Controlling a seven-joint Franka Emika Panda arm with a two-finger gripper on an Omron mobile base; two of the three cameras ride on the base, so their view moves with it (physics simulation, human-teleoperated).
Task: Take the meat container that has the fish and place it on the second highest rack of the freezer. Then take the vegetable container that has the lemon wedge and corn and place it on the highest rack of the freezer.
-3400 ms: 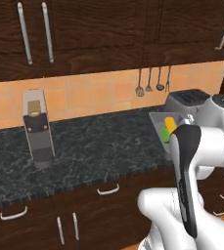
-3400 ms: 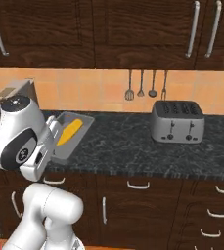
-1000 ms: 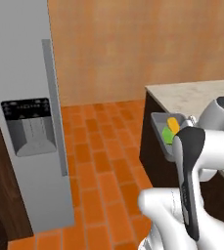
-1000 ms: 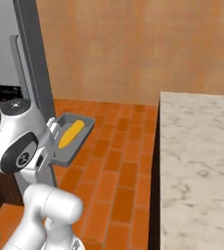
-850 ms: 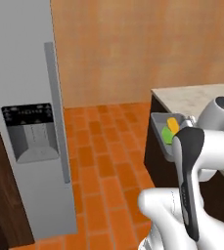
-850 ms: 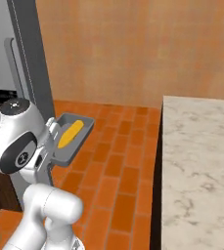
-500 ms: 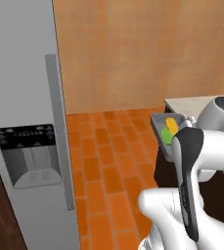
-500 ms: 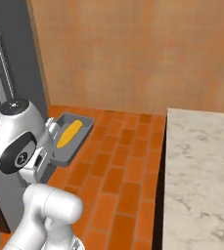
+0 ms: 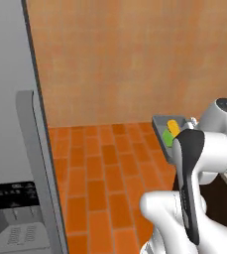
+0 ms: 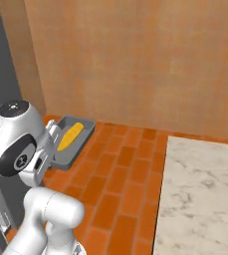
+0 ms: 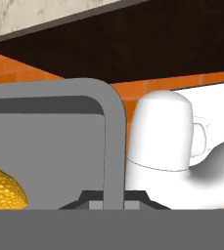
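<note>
The gripper [image 11: 111,197] is clenched on the rim of the vegetable container [image 10: 80,130], held aloft over the brick floor [image 10: 125,184] with corn [image 10: 69,136] and lemon wedge [image 9: 168,139] aboard, and should stay level nearing the freezer [image 9: 8,124].

1 vegetable container [image 10: 80,141], 1 corn [image 10: 69,136], 1 lemon wedge [image 9: 167,139], 1 freezer [image 9: 11,149].

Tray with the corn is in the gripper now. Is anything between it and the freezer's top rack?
Yes, the freezer's open door: its grey outer face with the long handle is towards the left base view, hiding the racks. The vegetable container with the corn is held over bare brick floor.
</note>
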